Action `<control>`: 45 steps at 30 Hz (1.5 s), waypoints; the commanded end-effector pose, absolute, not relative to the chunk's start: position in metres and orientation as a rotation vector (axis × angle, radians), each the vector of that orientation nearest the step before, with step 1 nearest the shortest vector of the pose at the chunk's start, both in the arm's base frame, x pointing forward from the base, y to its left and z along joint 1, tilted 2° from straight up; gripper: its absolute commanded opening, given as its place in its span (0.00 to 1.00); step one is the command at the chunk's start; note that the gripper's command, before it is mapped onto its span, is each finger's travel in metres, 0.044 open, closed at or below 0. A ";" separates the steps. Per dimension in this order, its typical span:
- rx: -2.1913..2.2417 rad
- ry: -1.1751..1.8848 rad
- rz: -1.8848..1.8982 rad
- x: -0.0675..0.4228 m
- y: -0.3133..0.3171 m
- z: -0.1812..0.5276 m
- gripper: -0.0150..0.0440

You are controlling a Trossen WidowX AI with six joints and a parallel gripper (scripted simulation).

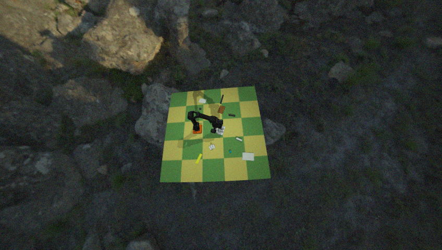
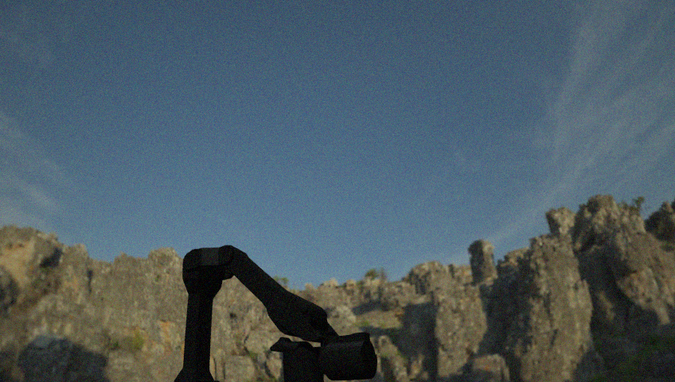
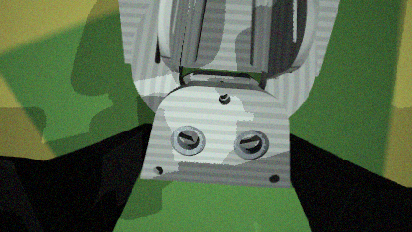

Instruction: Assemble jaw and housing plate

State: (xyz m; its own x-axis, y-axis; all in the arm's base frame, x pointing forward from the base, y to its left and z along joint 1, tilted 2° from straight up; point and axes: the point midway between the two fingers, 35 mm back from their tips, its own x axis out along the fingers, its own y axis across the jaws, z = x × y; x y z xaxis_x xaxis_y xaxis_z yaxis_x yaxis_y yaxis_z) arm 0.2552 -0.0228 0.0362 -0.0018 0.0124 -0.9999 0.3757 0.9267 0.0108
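1. Lowering the housing plate [image 3: 218, 118] seems to be the step in hand: it spans the two black fingers of the gripper [image 1: 217, 126] [image 3: 217, 135], parted widely and shut on its side edges, low in the middle of the wrist view.
2. At the left hole, the slotted stub [image 3: 188, 138] shows inside the ring; centre it before pressing.
3. At the right hole, the other stub [image 3: 251, 142] shows too. Go straight down, both sides together, since tilt could bind it. Seating depth and gear mesh can't be told.
4. Open only once it sits level, then lift straight up so neither finger drags the plate.
5. In the top view, left to right: orange base plate [image 1: 194, 132], yellow bar [image 1: 198, 158], striped mechanism base [image 1: 220, 130] [image 3: 300, 92] by the gripper, brown block [image 1: 221, 109], white slab [image 1: 248, 156]. None of the loose pieces seems to block a vertical retreat.
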 end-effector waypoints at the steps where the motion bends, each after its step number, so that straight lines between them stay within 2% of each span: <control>1: 0.318 1.556 -0.294 0.254 -0.022 0.030 0.85; 45: 0.318 1.556 -0.294 0.254 -0.022 0.022 0.85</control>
